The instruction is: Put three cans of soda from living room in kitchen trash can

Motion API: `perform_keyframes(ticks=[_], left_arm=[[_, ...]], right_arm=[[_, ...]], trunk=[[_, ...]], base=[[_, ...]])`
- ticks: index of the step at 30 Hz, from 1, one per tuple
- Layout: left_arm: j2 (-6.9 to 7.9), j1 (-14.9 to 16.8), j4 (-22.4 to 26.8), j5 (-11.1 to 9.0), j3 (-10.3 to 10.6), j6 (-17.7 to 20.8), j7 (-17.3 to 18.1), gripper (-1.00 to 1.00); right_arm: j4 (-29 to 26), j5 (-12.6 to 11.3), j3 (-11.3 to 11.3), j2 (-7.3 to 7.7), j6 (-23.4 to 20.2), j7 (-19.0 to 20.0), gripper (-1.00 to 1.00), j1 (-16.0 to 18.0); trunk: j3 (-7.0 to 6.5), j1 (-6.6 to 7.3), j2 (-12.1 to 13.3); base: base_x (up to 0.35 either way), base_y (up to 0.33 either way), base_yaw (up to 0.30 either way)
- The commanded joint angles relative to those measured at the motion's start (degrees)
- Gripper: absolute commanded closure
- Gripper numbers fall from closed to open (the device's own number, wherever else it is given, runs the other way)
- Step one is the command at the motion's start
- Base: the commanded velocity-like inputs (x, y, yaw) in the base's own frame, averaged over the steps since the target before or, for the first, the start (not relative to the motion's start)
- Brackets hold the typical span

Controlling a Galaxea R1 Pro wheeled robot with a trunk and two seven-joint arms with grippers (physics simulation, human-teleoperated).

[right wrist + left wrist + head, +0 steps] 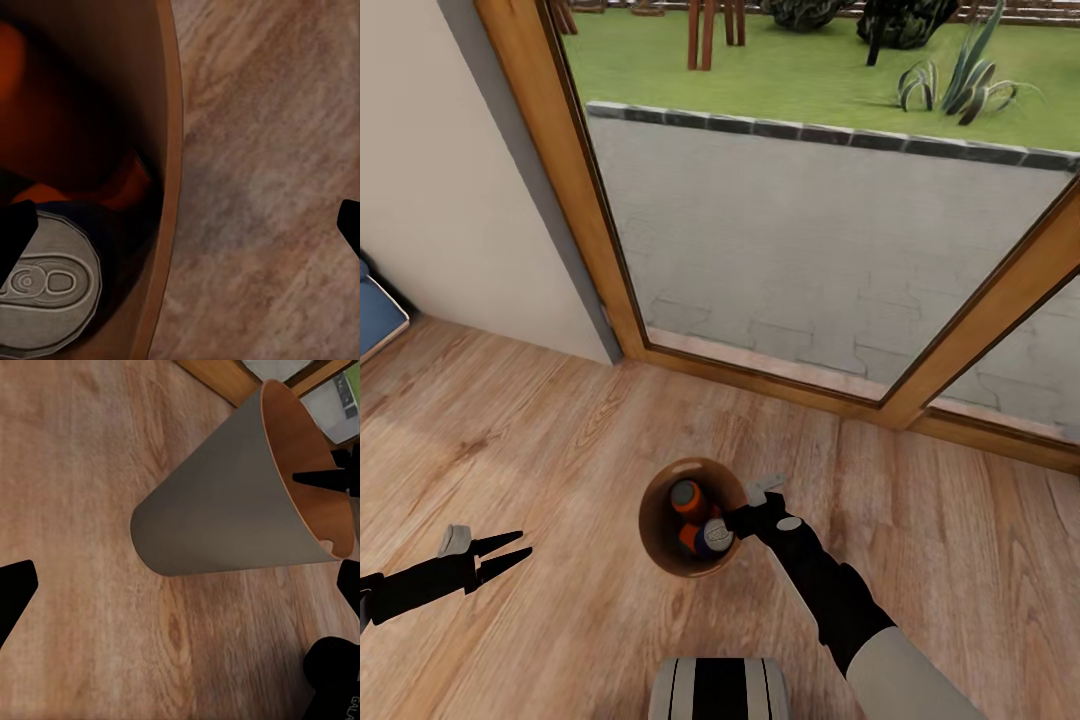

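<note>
While glass doors (830, 230) are filling the far wall, the tash can (660, 520) is standing on the wood floor (540, 440) just before them, holding orange cans (686, 497) and a dark blue can (713, 538). Right gripper (735, 520) is straddling the bin's rim, jaws apart, gripping nothing. Left gripper (510, 555) is hovering well apart, open, empty.

- Head camera looks steeply down over the plank floor (560, 440) toward the glass doors (810, 230).
- Left wrist camera views the bin (225, 502) from beside it.
- Right wrist camera peers closely over the same bin's rim (171, 150).
</note>
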State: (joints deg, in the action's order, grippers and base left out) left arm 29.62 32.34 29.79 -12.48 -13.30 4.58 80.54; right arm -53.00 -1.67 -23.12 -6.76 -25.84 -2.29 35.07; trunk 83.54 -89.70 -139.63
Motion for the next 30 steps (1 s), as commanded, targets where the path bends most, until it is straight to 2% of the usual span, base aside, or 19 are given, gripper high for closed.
perform_keyframes(ticks=[1,5,17,30], left_arm=[[0.0,0.0,0.0,0.0,0.0,0.0,0.0,-1.0],[0.0,0.0,0.0,0.0,0.0,0.1,0.0,-1.0],[0.0,0.0,0.0,0.0,0.0,0.1,0.0,-1.0],[0.0,0.0,0.0,0.0,0.0,0.1,0.0,-1.0]], right_arm=[[0.0,0.0,0.0,-0.02,0.0,0.0,-1.0,0.0],[0.0,0.0,0.0,-0.02,0.0,0.0,-1.0,0.0],[0.0,0.0,0.0,-0.04,0.0,0.0,-1.0,0.0],[0.0,0.0,0.0,-0.07,0.0,0.0,-1.0,0.0]], trunk=[[-0.18,0.22,0.4],[-0.9,1.1,2.0],[-0.9,1.1,2.0],[-3.23,3.95,7.2]], base=[[0.0,0.0,0.0],[0.0,0.0,0.0],[0.0,0.0,0.0],[0.0,0.0,0.0]])
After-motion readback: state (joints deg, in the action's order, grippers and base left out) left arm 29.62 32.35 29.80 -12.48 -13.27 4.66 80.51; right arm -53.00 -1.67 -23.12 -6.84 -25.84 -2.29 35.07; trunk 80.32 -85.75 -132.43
